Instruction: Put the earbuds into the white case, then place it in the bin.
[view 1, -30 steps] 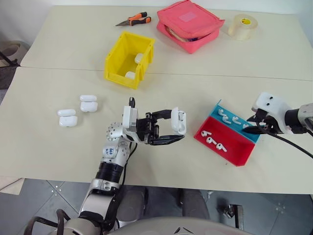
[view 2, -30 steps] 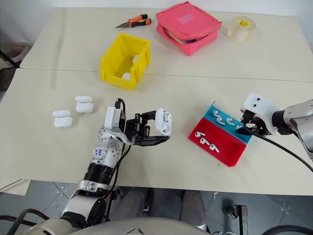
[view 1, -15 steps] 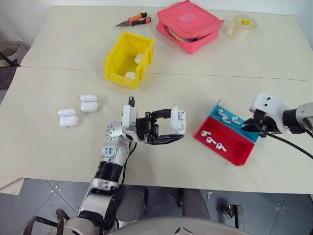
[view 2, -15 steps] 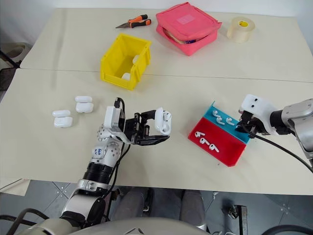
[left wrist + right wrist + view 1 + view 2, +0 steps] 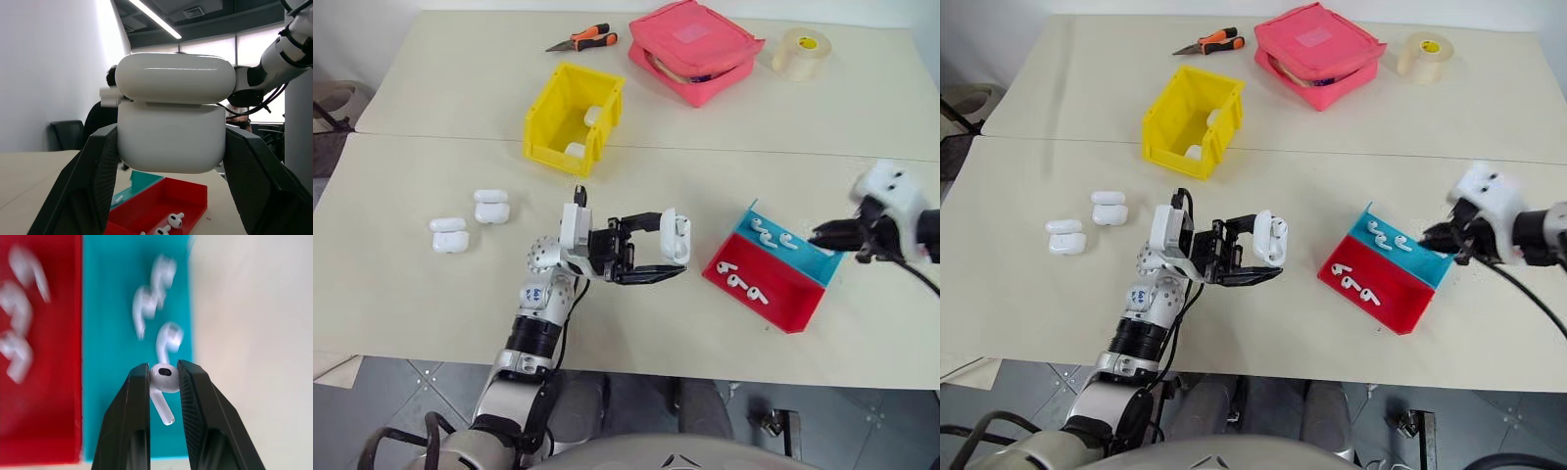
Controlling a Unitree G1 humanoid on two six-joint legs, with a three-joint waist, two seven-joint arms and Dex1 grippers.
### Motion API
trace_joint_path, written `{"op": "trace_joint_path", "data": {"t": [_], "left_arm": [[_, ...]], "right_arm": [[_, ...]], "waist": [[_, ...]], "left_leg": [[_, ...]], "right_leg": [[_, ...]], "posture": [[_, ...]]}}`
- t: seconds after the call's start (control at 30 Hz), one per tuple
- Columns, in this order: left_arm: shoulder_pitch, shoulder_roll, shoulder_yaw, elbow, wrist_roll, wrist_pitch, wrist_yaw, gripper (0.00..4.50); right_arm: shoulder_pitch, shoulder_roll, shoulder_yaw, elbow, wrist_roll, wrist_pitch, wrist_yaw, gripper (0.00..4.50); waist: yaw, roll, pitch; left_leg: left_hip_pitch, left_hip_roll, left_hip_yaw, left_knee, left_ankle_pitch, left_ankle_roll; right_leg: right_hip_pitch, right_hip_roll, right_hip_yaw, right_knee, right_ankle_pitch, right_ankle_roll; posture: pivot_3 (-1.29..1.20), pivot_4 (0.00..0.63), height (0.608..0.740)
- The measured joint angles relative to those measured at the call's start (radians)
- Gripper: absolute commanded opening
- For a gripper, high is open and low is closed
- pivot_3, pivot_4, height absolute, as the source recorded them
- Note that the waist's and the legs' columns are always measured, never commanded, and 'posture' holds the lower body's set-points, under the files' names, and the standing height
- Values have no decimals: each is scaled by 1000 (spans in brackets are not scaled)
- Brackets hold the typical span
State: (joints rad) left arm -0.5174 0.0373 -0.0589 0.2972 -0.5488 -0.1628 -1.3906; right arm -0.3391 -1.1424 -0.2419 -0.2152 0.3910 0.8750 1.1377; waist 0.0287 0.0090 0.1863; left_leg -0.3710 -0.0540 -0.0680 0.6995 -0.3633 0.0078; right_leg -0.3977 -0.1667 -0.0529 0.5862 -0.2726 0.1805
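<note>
My left gripper (image 5: 672, 248) is shut on the white case (image 5: 676, 237) and holds it above the table's middle. In the left wrist view the case (image 5: 171, 127) sits between both black fingers (image 5: 93, 186). My right gripper (image 5: 824, 235) hovers over the right end of the red-and-blue tray (image 5: 783, 305), shut on one earbud (image 5: 165, 378) whose stem hangs down between the pads. More earbuds (image 5: 741, 282) lie in the tray's red half, and others (image 5: 771, 233) in its blue half. The yellow bin (image 5: 548, 110) stands at the back left of centre.
Two white cases lie inside the bin, and two more cases (image 5: 448, 235) (image 5: 490, 207) rest on the table at the left. A pink pouch (image 5: 695, 49), a tape roll (image 5: 800, 52) and orange-handled pliers (image 5: 580, 40) sit along the far edge.
My right gripper has closed on an earbud in the tray's blue half and lifted it up and away to the right. The left gripper and case stayed in place.
</note>
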Motion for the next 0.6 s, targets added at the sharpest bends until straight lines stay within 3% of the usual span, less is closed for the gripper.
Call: {"op": "trace_joint_path", "data": {"t": [0.1, 0.3, 0.47, 0.6], "left_arm": [[-28, -18, 0, 29, 0, 12, 2, 2788], [-64, -25, 2, 42, 0, 59, 30, 2788], [-67, -28, 2, 42, -1, 84, 40, 2788], [-67, -30, 2, 40, -2, 118, 61, 2788]], "right_arm": [[20, 166, -135, -111, 135, 49, -64, 457], [83, 575, -269, -296, 473, 69, -290, 457], [138, 775, -268, -395, 711, 37, -498, 457], [176, 834, -232, -432, 831, -26, -601, 457]], "waist": [[0, -1, 0], [-2, 0, 0], [-3, 0, 0], [-5, 0, -1]], "left_leg": [[0, 0, -1, 0, 0, 0], [0, 0, -1, 0, 0, 0], [1, -1, -1, 0, 0, 0], [1, -1, -1, 0, 0, 0]], "right_leg": [[0, 0, 0, 0, 0, 0], [0, 0, 0, 2, 0, 0], [0, 0, 1, 2, 0, 0], [0, 0, 1, 3, 0, 0]], "posture": [[0, 150, 740], [0, 150, 740], [0, 150, 740], [0, 150, 740]]}}
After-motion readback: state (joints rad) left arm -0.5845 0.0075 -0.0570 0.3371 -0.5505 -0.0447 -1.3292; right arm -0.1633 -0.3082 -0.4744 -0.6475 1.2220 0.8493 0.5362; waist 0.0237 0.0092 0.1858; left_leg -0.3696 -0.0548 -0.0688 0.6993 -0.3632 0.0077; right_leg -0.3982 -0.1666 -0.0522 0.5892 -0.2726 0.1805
